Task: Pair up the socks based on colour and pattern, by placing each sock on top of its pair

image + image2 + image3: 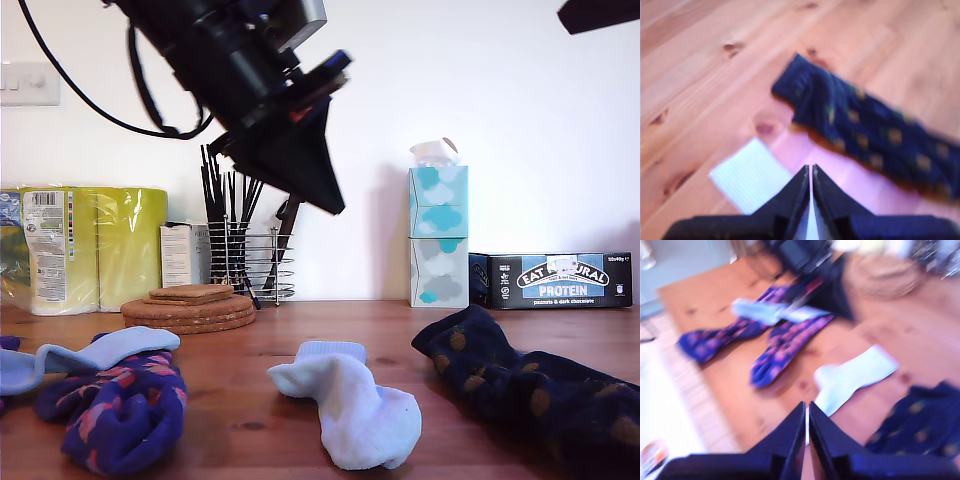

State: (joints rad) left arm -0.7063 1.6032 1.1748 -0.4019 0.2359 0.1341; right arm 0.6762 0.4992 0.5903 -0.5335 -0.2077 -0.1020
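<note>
Nearest the exterior camera, a soft blue-purple sock with pink-red diamonds (125, 410) lies bunched on the wooden table (240, 420) toward the exterior view's left; a plain pale blue sock (95, 355) is draped across its upper edge, touching it. Second plain pale blue sock (350, 405) sits mid-table, alone, folded over itself. Dark navy sock with orange-yellow spots (530, 385) sprawls toward the exterior view's right, apart from the pale one.

My first gripper (811, 172) hangs above the table, jaws pressed together on nothing; below it the ribbed cuff of the pale sock and the navy spotted sock, both blurred. My second gripper (806, 412) is likewise up in the air, jaws together and empty. Its blurred view takes in two diamond-patterned socks (785, 342) lying side by side, a pale one across them.

Back of table: stacked cork coasters (190, 308), wire utensil holder (245, 262), yellow wrapped paper rolls (85, 245), two stacked tissue boxes (438, 238), dark protein-bar carton (555, 280).
</note>
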